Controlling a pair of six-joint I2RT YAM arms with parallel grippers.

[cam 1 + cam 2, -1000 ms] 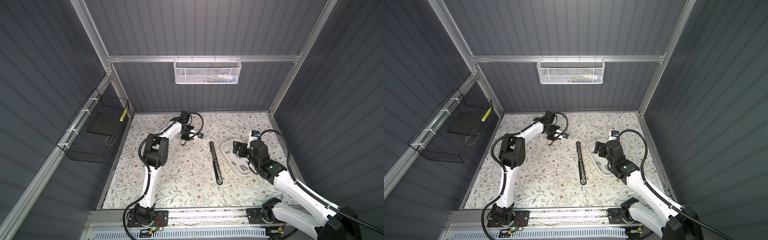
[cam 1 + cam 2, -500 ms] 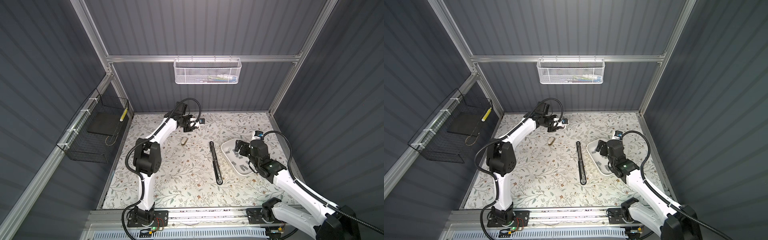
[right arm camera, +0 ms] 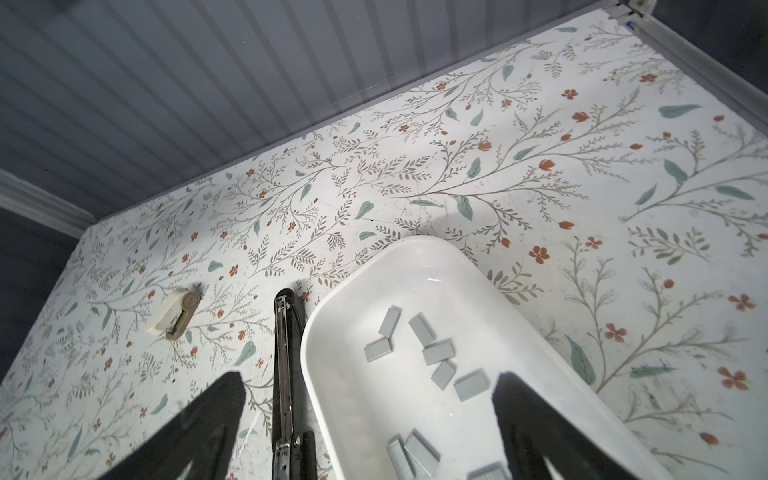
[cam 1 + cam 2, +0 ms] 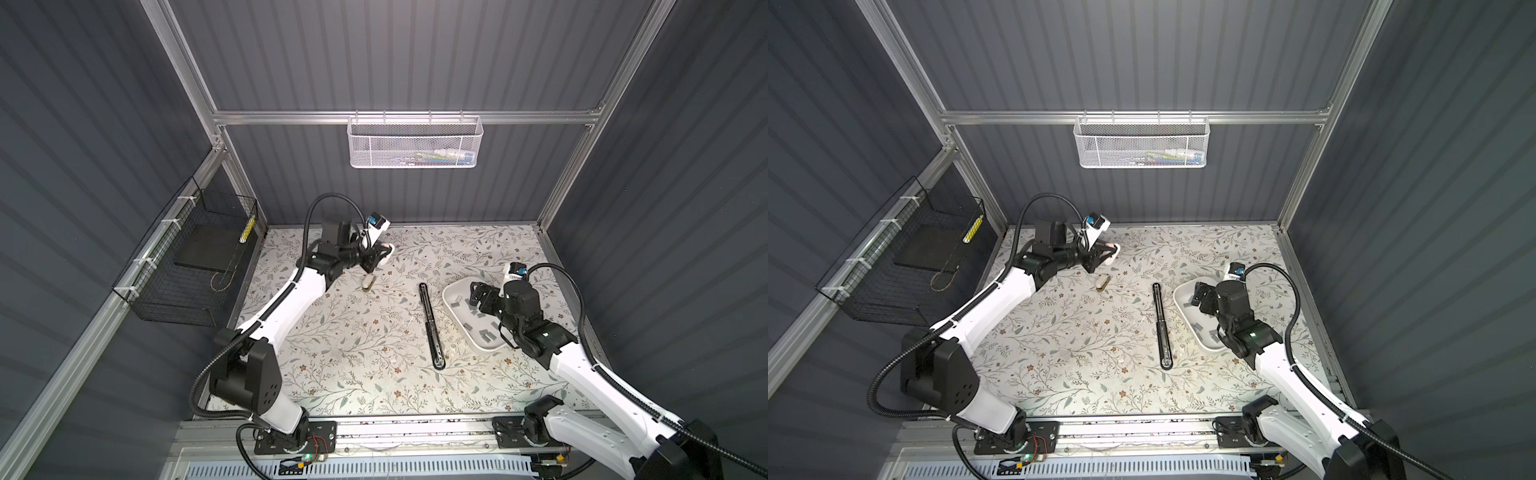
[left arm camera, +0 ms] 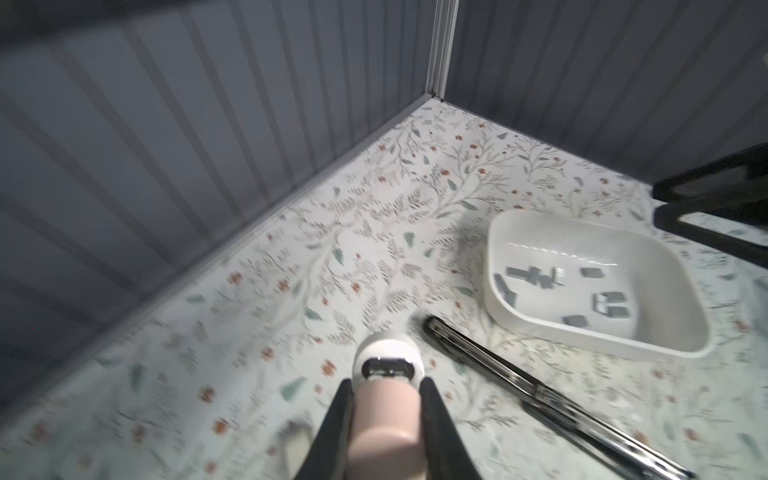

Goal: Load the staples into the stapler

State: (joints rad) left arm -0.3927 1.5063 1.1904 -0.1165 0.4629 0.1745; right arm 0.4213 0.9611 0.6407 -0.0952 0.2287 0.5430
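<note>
Staples point(image 3: 436, 351) lie in white tray point(image 3: 316, 374) near right edge of bench point(image 3: 540, 166), beside black stapler point(image 3: 286, 374); prob. light and brittle, so pinch one by its long sides. Right hand point(image 3: 370, 376) hovers over them, wide open, empty. Left hand point(image 5: 386, 388) is closed on pink object point(image 5: 382, 436).

Metal, plastic and print: surfaces in the cell

The staples point(image 3: 436, 351) are seen as dull grey metal strips, laid in a tray point(image 3: 457, 291) of smooth, glossy white plastic. The stapler point(image 3: 286, 374) is finished in glossy black, and a bright metal channel is shown along it. The table cover point(image 3: 540, 166) is printed with flowers and looks matt. A pink-bodied item point(image 5: 386, 399) appears as smooth, satin plastic. The wall panels point(image 4: 395, 62) are ribbed, matt grey; the frame rail point(image 4: 407, 117) is pale bare metal.
</note>
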